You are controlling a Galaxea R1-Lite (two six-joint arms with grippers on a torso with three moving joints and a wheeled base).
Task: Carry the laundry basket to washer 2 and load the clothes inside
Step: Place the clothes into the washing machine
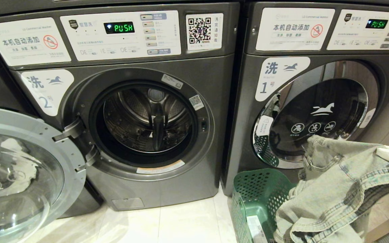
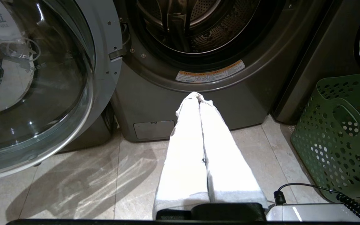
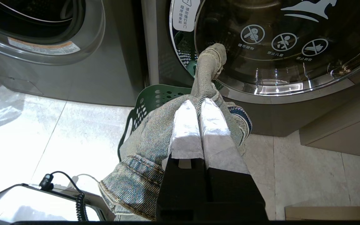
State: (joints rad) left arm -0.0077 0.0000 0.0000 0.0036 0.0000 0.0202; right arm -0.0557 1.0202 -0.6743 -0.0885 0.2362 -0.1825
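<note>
Washer 2 [image 1: 211, 87] stands with its round door [image 1: 22, 168] swung open to the left, and its steel drum [image 1: 147, 118] shows nothing inside. The green laundry basket [image 1: 258, 199] sits on the floor before the washer labelled 1. Above the basket hangs the clothes, a pale denim garment [image 1: 336, 189], lifted by my right gripper [image 1: 388, 152] at the right edge. In the right wrist view that gripper [image 3: 198, 103] is shut on a fold of the denim [image 3: 142, 140]. My left gripper [image 2: 197, 95] is shut and empty, low before washer 2's front panel.
Washer 1 [image 1: 316, 111] with its door closed stands right of washer 2. The open door juts out over the pale tiled floor [image 1: 181, 222] on the left. A low beige ledge [image 3: 339, 131] lies right of washer 1. The basket [image 2: 339, 137] stands right of my left arm.
</note>
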